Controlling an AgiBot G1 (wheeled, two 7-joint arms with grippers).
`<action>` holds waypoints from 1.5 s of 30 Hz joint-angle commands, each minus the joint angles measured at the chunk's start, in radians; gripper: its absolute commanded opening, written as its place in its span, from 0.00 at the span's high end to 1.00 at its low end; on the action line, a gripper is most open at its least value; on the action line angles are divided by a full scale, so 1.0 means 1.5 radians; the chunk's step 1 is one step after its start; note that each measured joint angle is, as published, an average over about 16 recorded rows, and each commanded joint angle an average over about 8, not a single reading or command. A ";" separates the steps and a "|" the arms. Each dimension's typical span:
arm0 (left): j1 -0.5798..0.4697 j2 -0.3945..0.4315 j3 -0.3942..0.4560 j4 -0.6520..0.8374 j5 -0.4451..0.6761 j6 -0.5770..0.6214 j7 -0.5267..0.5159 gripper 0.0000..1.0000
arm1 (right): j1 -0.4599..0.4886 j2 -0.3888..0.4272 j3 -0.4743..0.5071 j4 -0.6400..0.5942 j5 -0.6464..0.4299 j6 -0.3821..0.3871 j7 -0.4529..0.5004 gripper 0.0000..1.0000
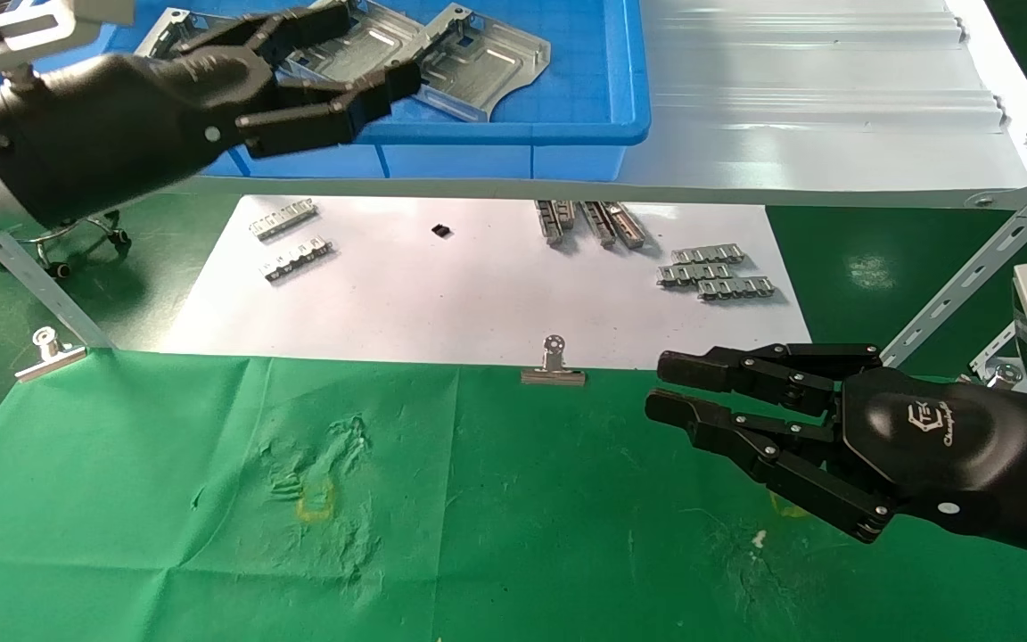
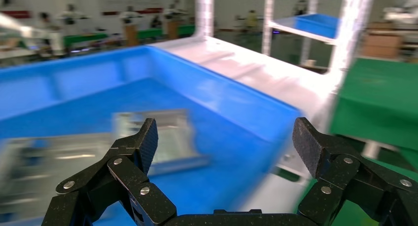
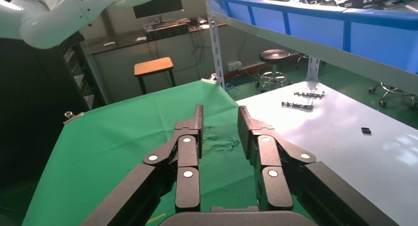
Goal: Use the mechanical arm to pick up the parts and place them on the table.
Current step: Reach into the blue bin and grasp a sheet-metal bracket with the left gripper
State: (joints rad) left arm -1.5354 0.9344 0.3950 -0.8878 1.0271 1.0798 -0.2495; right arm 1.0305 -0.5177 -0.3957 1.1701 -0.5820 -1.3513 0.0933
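Several shiny parts point(image 1: 442, 53) lie in the blue bin point(image 1: 603, 98) under your left hand point(image 1: 299, 80), and its wrist camera shows the fingers point(image 2: 140, 142) spread apart, while your right hand point(image 3: 222, 137) hovers partly closed over the green table point(image 3: 123, 137).

A factory-style workshop or robotics lab is showing here. A white metal shelf point(image 1: 834, 134) is carrying a blue plastic bin point(image 1: 603, 107) of stamped metal plates point(image 1: 478, 62). Below the shelf, a green cloth worktable point(image 1: 478, 535) is lying. Beyond the shelf, stools point(image 3: 274, 56), benches and more blue bins are standing.
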 commanded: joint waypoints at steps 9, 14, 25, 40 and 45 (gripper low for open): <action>-0.167 0.053 0.087 0.164 0.156 -0.063 -0.074 0.00 | 0.000 0.000 0.000 0.000 0.000 0.000 0.000 1.00; -0.240 0.093 0.123 0.269 0.219 -0.076 -0.079 0.00 | 0.000 0.000 0.000 0.000 0.000 0.000 0.000 1.00; -0.309 0.174 0.134 0.438 0.248 -0.145 0.024 0.98 | 0.000 0.000 0.000 0.000 0.000 0.000 0.000 1.00; -0.337 0.222 0.125 0.549 0.239 -0.197 0.106 1.00 | 0.000 0.000 0.000 0.000 0.000 0.000 0.000 1.00; -0.340 0.229 0.123 0.562 0.237 -0.208 0.120 1.00 | 0.000 0.000 0.000 0.000 0.000 0.000 0.000 1.00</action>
State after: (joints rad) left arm -2.0446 1.2753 0.5800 -0.0471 1.3836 0.7705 -0.0701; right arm 1.0305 -0.5177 -0.3957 1.1701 -0.5820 -1.3513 0.0933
